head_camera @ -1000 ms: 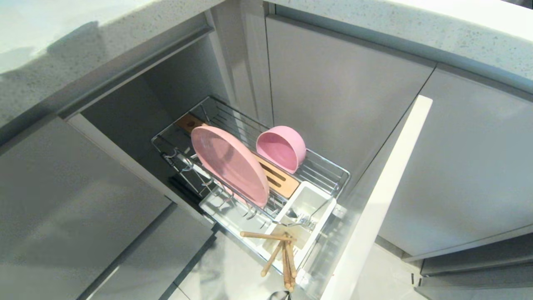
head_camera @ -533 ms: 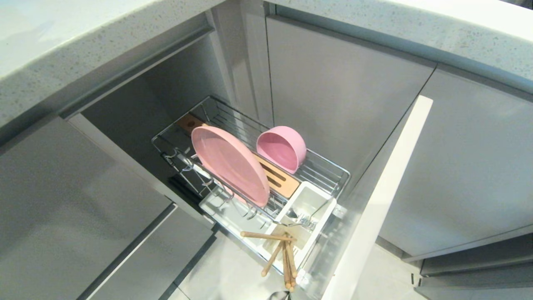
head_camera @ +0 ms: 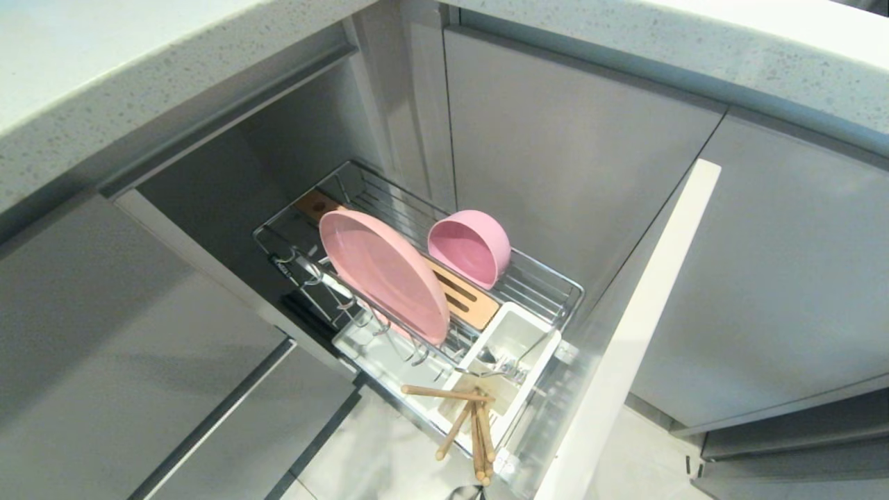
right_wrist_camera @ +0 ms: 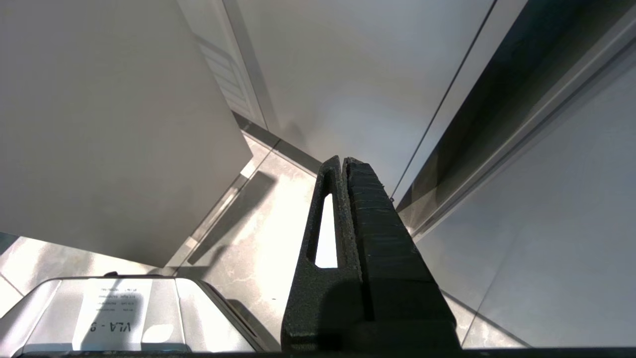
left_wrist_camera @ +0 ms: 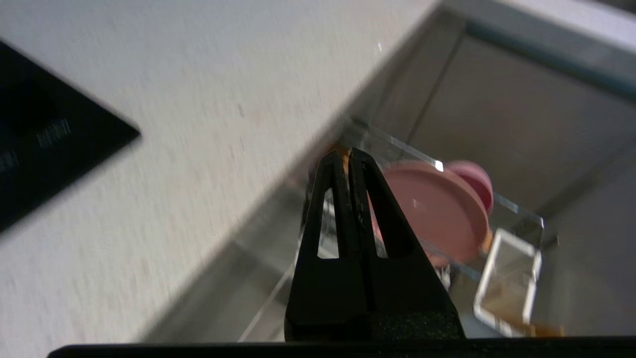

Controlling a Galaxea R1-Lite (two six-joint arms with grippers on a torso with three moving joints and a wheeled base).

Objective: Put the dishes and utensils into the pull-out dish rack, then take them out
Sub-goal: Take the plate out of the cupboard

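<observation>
The pull-out dish rack (head_camera: 549,278) stands drawn out of the cabinet, its pale front panel (head_camera: 625,347) at the near end. A pink plate (head_camera: 382,271) leans upright between the prongs. A pink bowl (head_camera: 469,246) lies on its side behind it. Wooden chopsticks (head_camera: 472,423) stick out of the white utensil box (head_camera: 538,354), with a silver fork-like utensil (head_camera: 496,361) inside. Neither arm shows in the head view. My left gripper (left_wrist_camera: 345,154) is shut and empty, up beside the counter edge, with the plate (left_wrist_camera: 437,209) and bowl (left_wrist_camera: 477,179) beyond it. My right gripper (right_wrist_camera: 343,161) is shut, parked low over the floor.
A speckled countertop (head_camera: 104,83) overhangs the open cabinet bay. Grey cabinet fronts (head_camera: 576,153) close in both sides of the rack. A black cooktop corner (left_wrist_camera: 44,164) lies on the counter. The robot's grey base (right_wrist_camera: 124,313) sits below the right gripper.
A shadow on the left countertop has cleared from the head view. Plate, bowl and utensils in the rack have not moved.
</observation>
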